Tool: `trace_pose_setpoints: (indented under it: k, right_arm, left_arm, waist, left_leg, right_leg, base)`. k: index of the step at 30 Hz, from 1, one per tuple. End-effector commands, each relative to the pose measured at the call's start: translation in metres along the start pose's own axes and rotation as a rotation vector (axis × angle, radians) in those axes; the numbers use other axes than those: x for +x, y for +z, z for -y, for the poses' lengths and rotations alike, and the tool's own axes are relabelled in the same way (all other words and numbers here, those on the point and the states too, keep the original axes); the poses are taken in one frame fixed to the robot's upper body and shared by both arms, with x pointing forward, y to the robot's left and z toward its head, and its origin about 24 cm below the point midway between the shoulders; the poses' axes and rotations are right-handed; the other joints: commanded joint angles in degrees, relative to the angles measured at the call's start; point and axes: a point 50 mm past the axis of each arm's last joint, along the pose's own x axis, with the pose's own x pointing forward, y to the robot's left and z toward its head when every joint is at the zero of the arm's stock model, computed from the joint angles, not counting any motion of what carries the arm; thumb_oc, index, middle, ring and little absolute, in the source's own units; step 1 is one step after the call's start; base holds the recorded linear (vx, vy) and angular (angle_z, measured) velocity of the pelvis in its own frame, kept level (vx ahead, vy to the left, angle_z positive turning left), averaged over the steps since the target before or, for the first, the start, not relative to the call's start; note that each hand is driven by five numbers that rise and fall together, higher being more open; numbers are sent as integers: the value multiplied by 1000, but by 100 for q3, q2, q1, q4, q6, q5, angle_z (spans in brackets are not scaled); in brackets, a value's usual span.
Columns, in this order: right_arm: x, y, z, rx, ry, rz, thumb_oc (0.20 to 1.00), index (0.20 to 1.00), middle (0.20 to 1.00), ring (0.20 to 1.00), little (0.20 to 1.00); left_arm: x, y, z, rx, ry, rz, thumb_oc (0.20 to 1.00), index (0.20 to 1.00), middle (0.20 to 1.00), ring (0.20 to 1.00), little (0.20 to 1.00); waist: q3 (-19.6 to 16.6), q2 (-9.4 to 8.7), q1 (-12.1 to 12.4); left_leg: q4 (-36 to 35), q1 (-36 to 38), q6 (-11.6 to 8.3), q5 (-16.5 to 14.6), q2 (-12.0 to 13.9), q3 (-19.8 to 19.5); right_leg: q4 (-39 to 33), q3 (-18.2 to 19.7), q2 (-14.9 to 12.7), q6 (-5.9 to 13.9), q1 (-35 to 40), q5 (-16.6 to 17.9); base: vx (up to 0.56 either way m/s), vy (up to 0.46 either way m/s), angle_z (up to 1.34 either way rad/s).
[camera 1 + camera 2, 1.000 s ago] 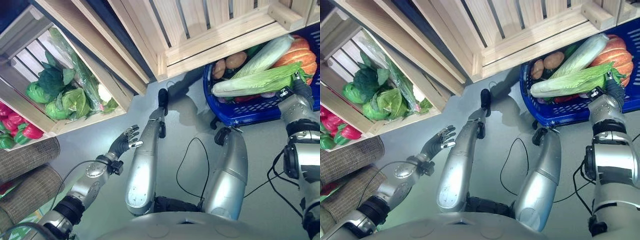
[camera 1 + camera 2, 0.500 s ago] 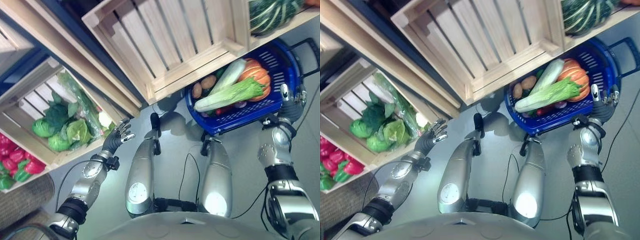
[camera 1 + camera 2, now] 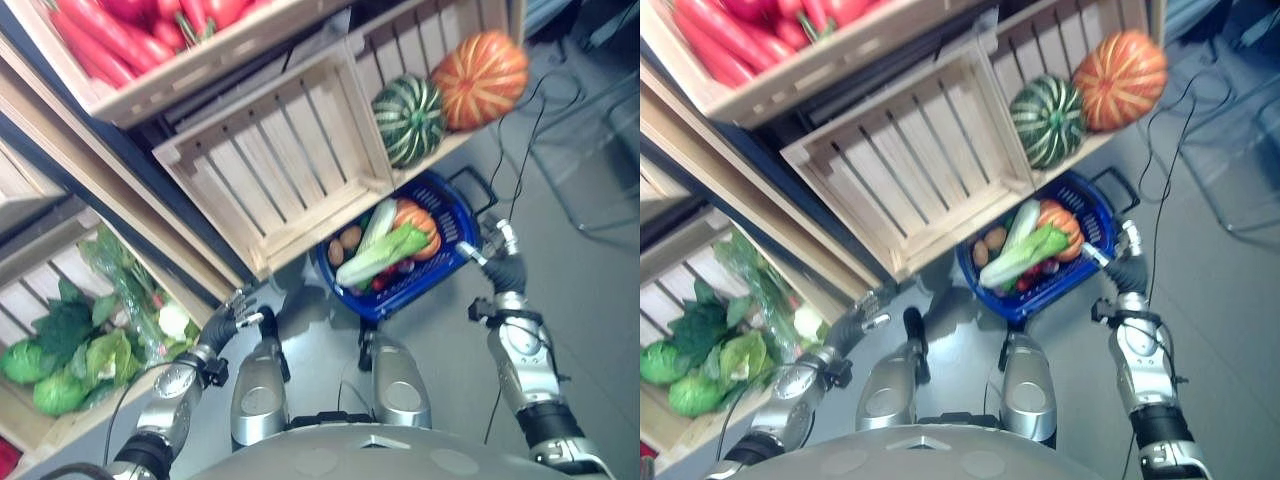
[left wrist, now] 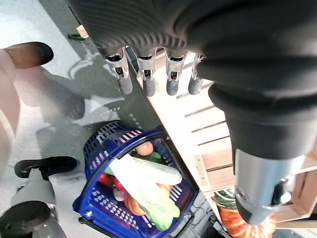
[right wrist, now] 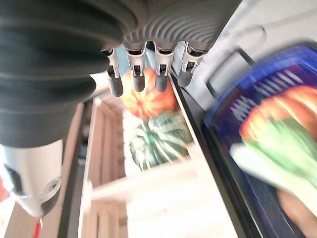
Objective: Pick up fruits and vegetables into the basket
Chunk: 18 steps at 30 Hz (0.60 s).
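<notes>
Blue mesh basket [image 3: 452, 243], ribbed orange pumpkin [image 3: 478, 66], slatted crate [image 3: 270, 165]

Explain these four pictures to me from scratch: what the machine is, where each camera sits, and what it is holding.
This is a two-armed humanoid robot standing before wooden produce crates. Two pictures come from a stereo camera on its head, looking down; the other two come from cameras on its wrists, looking along each hand.

On the floor stands a blue basket already holding a long pale-green leafy vegetable, a small orange pumpkin and potatoes. Above it, a crate holds a striped green squash and an orange pumpkin. Another crate holds green leafy vegetables, and a top crate holds red produce.

The left hand hangs near the greens crate; the right hand hangs beside the basket. Both are open and hold nothing.
</notes>
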Motion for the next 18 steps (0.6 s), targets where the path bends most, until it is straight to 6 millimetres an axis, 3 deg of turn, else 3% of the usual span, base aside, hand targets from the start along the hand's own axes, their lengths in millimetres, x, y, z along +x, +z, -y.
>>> trace_pose_setpoints:
  k: [1,8,13,18]
  right_arm:
    - [-2,-11,-18,-2,137,-83,1000,1000,1000,1000,1000]
    - [-22,-75,-57,-28,316,-452,1000,1000,1000,1000,1000]
    - [-44,-112,-67,-7,376,-703,1000,1000,1000,1000,1000]
    - [-63,-132,-66,62,366,-876,1000,1000,1000,1000,1000]
  left_arm:
    - [-6,-13,1,-3,-7,-53,1000,1000,1000,1000,1000]
    - [6,-32,9,18,-40,-187,1000,1000,1000,1000,1000]
    - [14,-40,16,-2,-39,-242,1000,1000,1000,1000,1000]
    - [15,-49,23,-61,-74,-291,1000,1000,1000,1000,1000]
  waist:
    - [-273,-20,-8]
    - [-583,5,111]
    - [-723,108,196]
    - [-811,176,229]
  left_leg:
    - [231,116,146,-273,-64,-39]
    - [-104,562,158,-247,-148,-81]
    - [-262,770,177,-252,-224,-114]
    - [-328,883,198,-268,-275,-127]
  right_leg:
    - [35,-63,-171,262,266,161]
    - [-267,-251,-189,291,732,251]
    - [-392,-422,-184,262,978,221]
    - [-461,-515,-167,226,1128,187]
  base:
    - [97,77,-6]
    - [13,84,0]
    - [-18,83,6]
    - [-4,54,11]
